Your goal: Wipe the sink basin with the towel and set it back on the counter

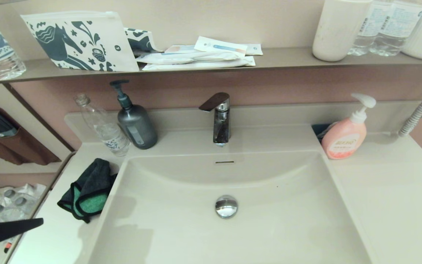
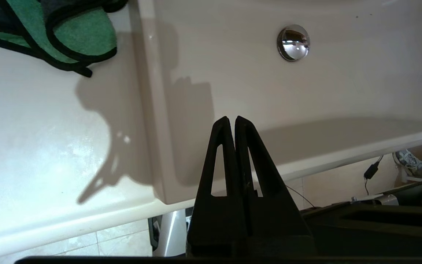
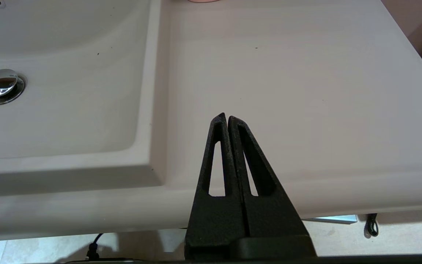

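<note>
The towel lies crumpled on the counter, just left of the sink basin. The left gripper hangs over the near-left edge, fingers pressed together and empty. The right gripper, likewise closed, sits parked at the counter's near right.

Left end effector fingers pressed together, empty, right end effector likewise closed, empty

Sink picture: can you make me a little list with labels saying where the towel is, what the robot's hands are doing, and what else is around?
towel: crumpled on the counter, left of the sink basin, green side showing
left hand: shut, empty, near the counter's front left corner
right hand: shut, empty, above the counter's right front
drain plug: in the basin floor
faucet: behind the basin
soap bottles: grey back left, pink back right
</note>
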`<state>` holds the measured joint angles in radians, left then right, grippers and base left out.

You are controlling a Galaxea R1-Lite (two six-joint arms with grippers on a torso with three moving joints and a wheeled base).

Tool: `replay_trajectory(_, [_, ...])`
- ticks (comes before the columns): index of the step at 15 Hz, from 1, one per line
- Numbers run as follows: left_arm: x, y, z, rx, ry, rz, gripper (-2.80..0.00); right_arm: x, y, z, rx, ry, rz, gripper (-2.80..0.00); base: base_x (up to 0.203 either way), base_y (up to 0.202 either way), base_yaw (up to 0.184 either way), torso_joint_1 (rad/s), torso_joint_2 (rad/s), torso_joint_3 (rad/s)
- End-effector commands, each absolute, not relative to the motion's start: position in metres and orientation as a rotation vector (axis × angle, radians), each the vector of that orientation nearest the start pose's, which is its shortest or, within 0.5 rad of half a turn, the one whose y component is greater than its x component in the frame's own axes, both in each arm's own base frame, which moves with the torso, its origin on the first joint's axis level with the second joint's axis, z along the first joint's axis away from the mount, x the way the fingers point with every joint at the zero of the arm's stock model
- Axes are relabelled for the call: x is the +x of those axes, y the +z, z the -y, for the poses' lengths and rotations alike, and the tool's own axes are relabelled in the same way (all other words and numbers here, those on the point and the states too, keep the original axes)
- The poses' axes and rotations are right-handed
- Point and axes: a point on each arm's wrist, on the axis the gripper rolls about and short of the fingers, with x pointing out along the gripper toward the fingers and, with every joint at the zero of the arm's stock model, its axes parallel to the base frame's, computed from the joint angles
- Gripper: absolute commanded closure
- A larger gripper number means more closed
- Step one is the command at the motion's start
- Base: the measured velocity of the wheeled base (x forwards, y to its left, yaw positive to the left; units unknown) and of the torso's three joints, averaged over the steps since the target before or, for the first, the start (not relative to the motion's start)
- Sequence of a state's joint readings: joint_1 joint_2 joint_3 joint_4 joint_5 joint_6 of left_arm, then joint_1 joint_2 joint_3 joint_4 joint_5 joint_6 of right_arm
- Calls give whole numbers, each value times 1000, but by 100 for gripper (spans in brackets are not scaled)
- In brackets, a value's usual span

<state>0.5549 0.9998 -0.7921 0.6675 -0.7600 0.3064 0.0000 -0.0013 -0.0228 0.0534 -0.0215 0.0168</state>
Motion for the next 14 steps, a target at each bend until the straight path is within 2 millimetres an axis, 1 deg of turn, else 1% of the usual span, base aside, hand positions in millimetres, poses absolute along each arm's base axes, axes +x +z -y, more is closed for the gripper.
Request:
replay_trajectory(1, [67, 220, -22, -205, -304, -605, 0, -25, 76, 0, 17, -22, -32, 0, 0, 0, 0, 0, 0, 0])
replay_trajectory(4, [52, 221, -13, -184, -290, -561, 0, -25, 76, 0, 17, -22, -32, 0, 0, 0, 0, 0, 0, 0])
replay_trajectory(5, [44, 223, -8, -197, -271, -537, 0, -25, 76, 0, 17, -22, -31, 0, 0, 0, 0, 0, 0, 0])
replay_trajectory(7, [36, 226, -2, -239, -229, -543, 0, -25, 76, 0, 17, -22, -30, 0, 0, 0, 0, 0, 0, 0])
replay_trajectory(8, [27, 228, 2, -241, -193, -529, 0, -25, 76, 0, 17, -22, -30, 0, 0, 0, 0, 0, 0, 0])
replay_trajectory(9, [16, 230, 6, -252, -180, -489, 0, -25, 76, 0, 17, -22, -30, 0, 0, 0, 0, 0, 0, 0])
replay_trajectory(11, [-16, 229, 9, -277, -95, -363, 0, -25, 76, 0, 17, -22, -31, 0, 0, 0, 0, 0, 0, 0])
replay_trajectory(13, [-41, 219, 7, -280, 18, -259, 0, -25, 76, 0, 17, -22, -31, 0, 0, 0, 0, 0, 0, 0])
replay_trajectory(14, [-52, 212, 5, -275, 41, -217, 0, -25, 76, 0, 17, -22, -32, 0, 0, 0, 0, 0, 0, 0])
